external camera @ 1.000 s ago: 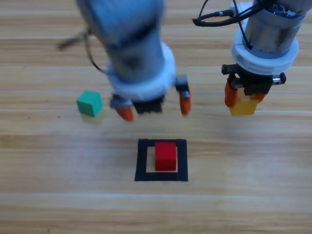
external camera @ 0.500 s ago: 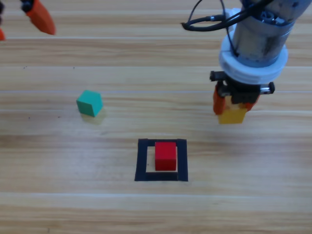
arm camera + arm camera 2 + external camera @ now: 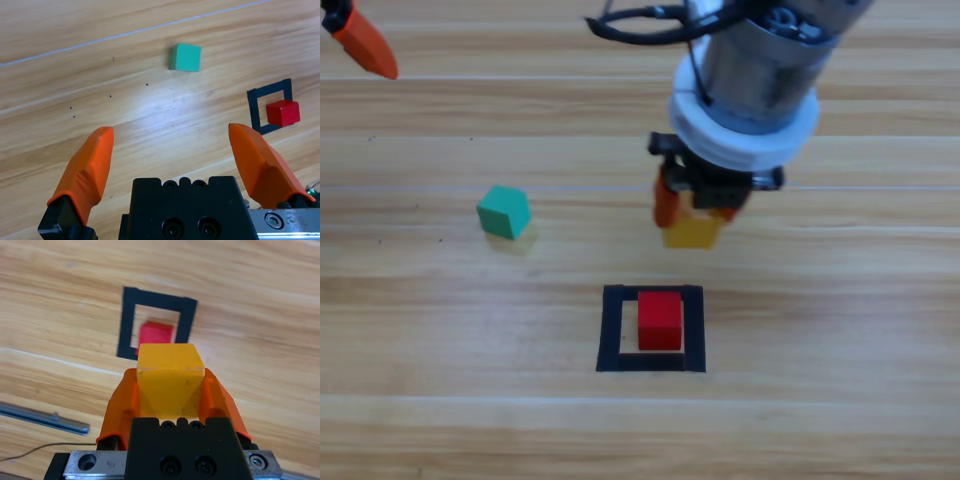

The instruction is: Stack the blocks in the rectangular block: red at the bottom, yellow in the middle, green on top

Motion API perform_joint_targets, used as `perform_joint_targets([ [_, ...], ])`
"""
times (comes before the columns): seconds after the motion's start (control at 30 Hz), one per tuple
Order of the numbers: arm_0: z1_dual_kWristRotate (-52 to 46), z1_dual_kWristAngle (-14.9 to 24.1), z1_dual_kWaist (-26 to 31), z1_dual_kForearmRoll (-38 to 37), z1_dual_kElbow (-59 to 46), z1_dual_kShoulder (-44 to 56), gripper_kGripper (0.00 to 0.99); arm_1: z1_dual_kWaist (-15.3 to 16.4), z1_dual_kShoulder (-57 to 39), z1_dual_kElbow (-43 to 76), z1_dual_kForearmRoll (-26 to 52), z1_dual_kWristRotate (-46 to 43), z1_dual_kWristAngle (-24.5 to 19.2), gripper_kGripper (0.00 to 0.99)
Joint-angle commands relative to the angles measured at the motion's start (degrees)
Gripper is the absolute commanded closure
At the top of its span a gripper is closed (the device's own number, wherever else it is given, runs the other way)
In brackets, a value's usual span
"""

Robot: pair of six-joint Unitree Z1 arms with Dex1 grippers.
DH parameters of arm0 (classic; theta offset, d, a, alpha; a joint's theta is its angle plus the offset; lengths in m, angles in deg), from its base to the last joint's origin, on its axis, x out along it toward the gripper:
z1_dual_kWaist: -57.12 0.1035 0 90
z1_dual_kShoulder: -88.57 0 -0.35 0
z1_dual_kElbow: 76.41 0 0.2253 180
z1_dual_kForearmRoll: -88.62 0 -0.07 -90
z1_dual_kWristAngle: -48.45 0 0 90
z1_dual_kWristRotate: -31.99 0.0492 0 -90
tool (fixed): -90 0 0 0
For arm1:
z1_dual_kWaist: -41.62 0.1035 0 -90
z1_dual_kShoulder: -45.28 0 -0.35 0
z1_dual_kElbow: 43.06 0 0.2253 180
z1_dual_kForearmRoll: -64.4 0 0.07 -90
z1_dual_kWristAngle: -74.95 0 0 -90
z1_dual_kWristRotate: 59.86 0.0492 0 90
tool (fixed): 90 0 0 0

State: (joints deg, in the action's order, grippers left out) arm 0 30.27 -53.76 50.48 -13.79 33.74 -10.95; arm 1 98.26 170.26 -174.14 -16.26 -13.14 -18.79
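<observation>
Wooden table planks (image 3: 840, 330) fill the whole high view, pale grain running left to right, and nothing lies between the carried cube and its target. Lower centre sits the rectangular block (image 3: 611, 330), a hollow square of black tape, with the red cube (image 3: 660, 320) inside it, nearer the outline's right side. Over at centre left the green cube (image 3: 504, 212) rests alone, turned slightly askew, well apart from the tape.

Now the action: the right gripper (image 3: 696, 212) hangs at upper centre, jaws clenched on the yellow cube (image 3: 693, 232), a plain, sharp-edged cube; in the right wrist view it sits squarely between the orange jaws, with the tape square and red cube beyond. It's above and slightly right of the outline in frame, not over it.

Compared with half a second ago, that arm has swung leftward from the right side toward centre. The left gripper (image 3: 172, 142) waits at the upper left corner, jaws spread wide, much as before.
</observation>
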Motion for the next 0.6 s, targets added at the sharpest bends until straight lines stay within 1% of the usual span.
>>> perform_joint_targets([
  [0.03,0.4,-0.4,2.3,0.4,1.4,-4.3,0.007,2.2,11.5,-8.8,-5.9,1.2,0.6,0.99],
  [0.2,-1.1,2.0,1.7,0.3,2.0,-6.0,0.007,2.3,12.3,-9.7,-6.0,1.4,0.6,0.99],
  [0.23,-1.1,3.6,1.2,0.1,2.4,-6.0,0.01,2.2,12.3,-9.7,-6.1,1.4,0.6,0.99],
  [0.33,0.1,5.0,-0.1,0.0,4.3,-6.9,0.021,2.2,12.6,-9.9,-6.3,1.6,0.7,0.99],
  [0.5,2.8,4.5,-1.3,1.5,8.4,-10.4,0.031,2.5,12.7,-9.9,-7.3,2.2,1.5,0.99],
  [0.6,5.1,4.5,-3.7,4.5,13.2,-14.7,0.03,3.0,12.8,-9.6,-7.6,2.8,1.8,0.99],
])
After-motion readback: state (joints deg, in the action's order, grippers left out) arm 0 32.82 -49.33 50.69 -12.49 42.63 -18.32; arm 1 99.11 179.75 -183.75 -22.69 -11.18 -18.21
